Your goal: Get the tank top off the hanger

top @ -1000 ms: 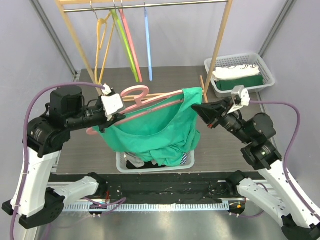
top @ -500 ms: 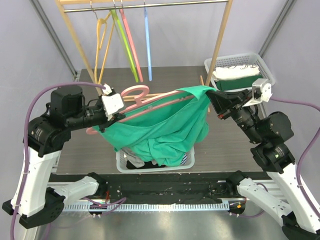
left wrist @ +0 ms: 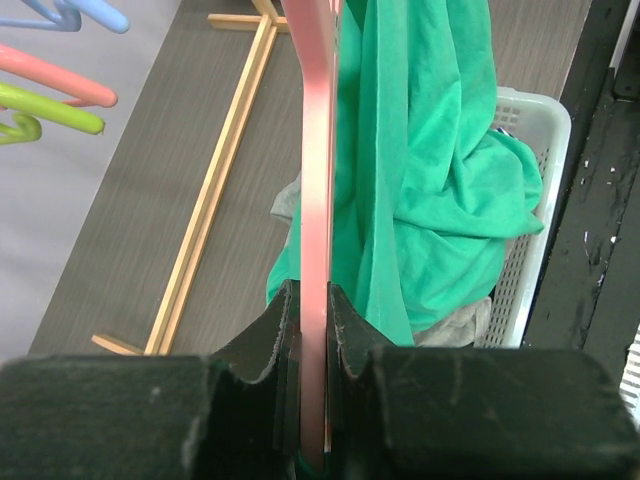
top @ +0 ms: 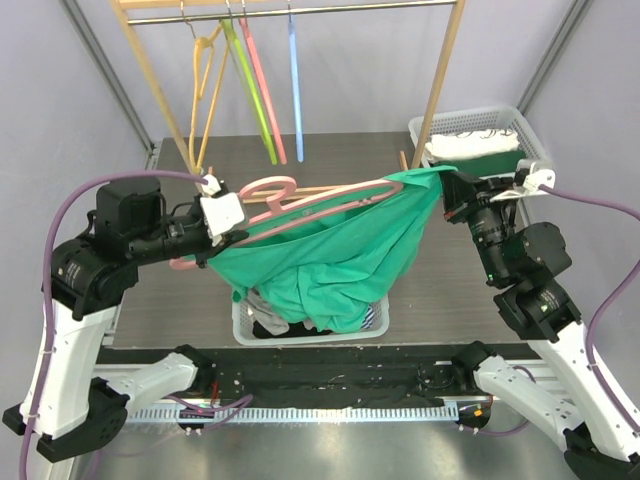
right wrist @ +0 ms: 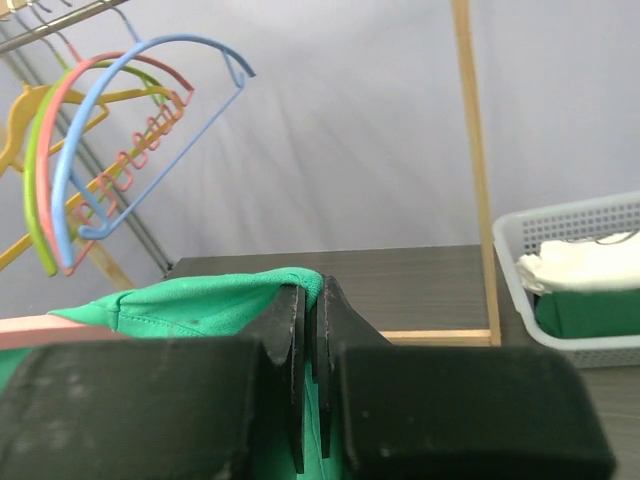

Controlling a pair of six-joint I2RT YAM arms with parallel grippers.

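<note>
Two pinches hold: left gripper (left wrist: pixel 312 300) on the hanger (left wrist: pixel 316 150), right gripper (right wrist: pixel 306 292) on the tank top (top: pixel 330 265), which we have stretched outward, nearly free.

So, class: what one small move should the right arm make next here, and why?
Probably lower the right gripper back toward the left, then open it. It is shut on the edge of the green fabric tank top, stretched taut beyond the tip of the pink plastic hanger; the left gripper clamps the hanger, so that move should slide the fabric off.
</note>
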